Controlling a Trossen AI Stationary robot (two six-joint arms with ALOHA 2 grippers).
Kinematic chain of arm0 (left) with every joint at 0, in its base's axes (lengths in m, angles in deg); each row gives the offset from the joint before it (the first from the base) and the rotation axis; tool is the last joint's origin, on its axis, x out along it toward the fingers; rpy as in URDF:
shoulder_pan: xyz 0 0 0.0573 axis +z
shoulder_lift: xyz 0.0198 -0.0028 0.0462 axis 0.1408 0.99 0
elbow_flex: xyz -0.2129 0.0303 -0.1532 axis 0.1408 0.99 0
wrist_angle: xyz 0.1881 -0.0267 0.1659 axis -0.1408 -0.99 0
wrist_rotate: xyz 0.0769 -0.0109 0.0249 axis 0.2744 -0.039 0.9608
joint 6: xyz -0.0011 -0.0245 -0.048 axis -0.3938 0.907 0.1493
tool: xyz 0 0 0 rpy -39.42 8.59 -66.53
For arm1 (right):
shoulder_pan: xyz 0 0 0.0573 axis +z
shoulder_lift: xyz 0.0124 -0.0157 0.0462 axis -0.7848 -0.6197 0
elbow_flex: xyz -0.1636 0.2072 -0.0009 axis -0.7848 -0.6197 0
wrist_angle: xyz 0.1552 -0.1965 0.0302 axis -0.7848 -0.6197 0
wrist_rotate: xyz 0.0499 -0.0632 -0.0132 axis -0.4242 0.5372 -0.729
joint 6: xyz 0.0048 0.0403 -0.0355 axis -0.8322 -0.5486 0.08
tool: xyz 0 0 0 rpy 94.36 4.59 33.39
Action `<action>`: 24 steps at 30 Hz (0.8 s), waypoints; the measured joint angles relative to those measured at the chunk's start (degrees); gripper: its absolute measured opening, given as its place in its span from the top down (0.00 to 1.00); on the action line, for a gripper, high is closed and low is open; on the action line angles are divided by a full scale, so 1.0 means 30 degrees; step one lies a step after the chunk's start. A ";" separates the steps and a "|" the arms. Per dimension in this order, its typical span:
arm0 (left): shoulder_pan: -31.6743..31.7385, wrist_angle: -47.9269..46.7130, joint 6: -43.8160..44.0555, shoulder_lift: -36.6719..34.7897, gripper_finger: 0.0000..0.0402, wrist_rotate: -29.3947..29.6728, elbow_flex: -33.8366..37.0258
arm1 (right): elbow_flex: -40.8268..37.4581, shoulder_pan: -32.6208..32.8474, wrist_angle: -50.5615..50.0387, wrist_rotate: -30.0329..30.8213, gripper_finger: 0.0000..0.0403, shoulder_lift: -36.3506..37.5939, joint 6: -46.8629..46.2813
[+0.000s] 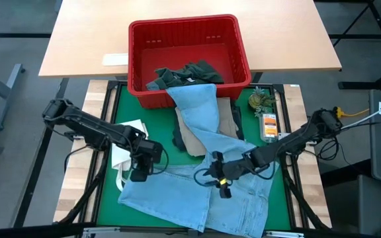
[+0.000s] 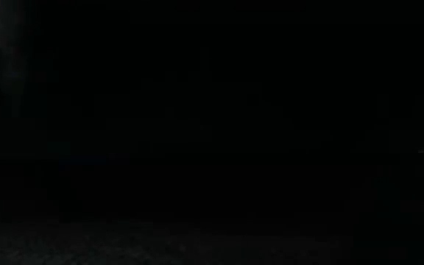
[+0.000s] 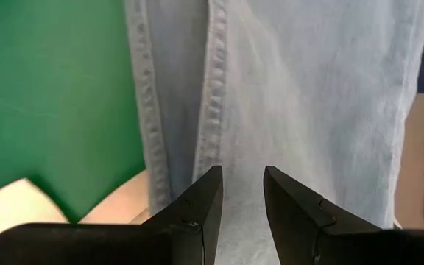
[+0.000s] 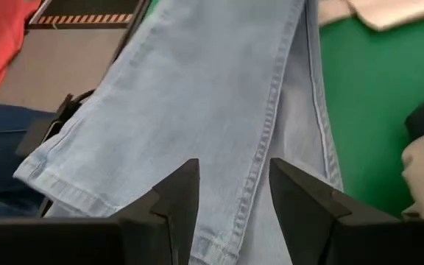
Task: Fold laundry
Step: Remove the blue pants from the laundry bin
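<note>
My left pincer [image 1: 139, 173] hangs over the left edge of the light blue jeans [image 1: 197, 198], fingers [image 3: 197, 213] apart, nothing between them. My right pincer [image 1: 222, 186] sits over the jeans' middle, fingers spread wider, also gripping nothing. The jeans lie on the green tabletop [image 1: 104, 198], one leg running up into the red basket [image 1: 240, 49].

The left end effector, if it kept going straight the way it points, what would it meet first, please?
Most likely the light blue jeans: denim fills the view beyond the left end effector, whose fingers stand apart; depth is unclear.
</note>
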 joint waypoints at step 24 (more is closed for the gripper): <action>0.1036 0.0000 0.2741 0.0428 0.76 0.5010 0.0007 | -0.0040 -0.0081 0.0890 -0.1773 0.59 -0.1192 0.0274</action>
